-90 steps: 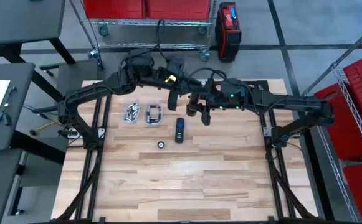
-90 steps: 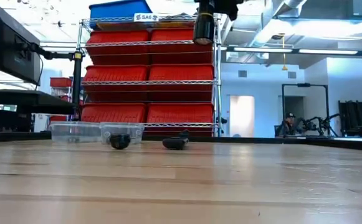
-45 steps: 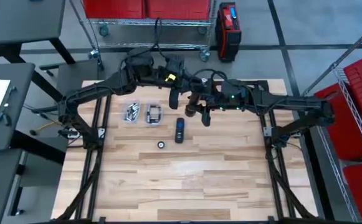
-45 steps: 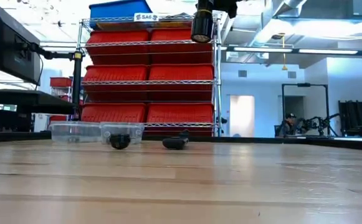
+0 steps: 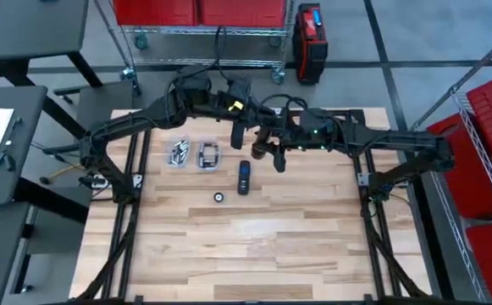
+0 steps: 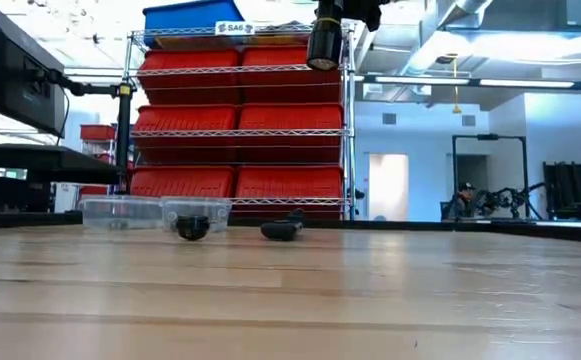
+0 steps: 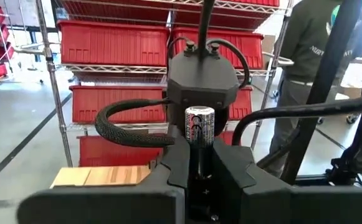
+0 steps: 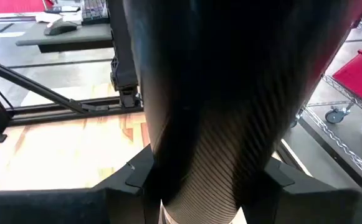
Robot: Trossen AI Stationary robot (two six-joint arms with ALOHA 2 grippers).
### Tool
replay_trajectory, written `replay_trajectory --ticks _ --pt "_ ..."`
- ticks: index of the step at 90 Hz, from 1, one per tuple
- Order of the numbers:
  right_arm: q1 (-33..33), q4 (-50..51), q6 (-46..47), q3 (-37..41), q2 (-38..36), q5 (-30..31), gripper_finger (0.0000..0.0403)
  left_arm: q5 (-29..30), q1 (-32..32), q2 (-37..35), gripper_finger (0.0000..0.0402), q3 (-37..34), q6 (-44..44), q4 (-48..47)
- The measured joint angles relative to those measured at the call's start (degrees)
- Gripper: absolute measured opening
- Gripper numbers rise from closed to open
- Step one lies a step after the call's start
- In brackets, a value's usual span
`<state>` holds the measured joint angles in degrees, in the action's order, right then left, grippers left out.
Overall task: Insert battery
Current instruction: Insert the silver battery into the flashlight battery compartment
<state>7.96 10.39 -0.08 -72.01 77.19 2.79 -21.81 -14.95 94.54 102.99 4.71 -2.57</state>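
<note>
Both arms raised above the table's rear, left hand (image 5: 235, 134) clamped, right hand (image 5: 267, 151) just beside it

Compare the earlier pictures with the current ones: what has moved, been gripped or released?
Almost nothing. The left end effector keeps the battery clamped; the right end effector stays shut on a dark cylinder. The remote, the small round part and both clear boxes lie unmoved.
</note>
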Motion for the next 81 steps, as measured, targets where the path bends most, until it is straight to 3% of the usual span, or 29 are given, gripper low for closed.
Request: replay_trajectory --ticks 17,81 --pt "0.01 0.76 0.16 0.02 -0.04 0.05 0.014 -0.35 -0.16 0.24 0.0019 0.04 0.94 -1.03" --pt "-0.01 3.76 -0.14 0.07 0.04 0.17 0.014 -0.21 -1.01 0.46 0.0105 1.39 -2.49 -7.5"
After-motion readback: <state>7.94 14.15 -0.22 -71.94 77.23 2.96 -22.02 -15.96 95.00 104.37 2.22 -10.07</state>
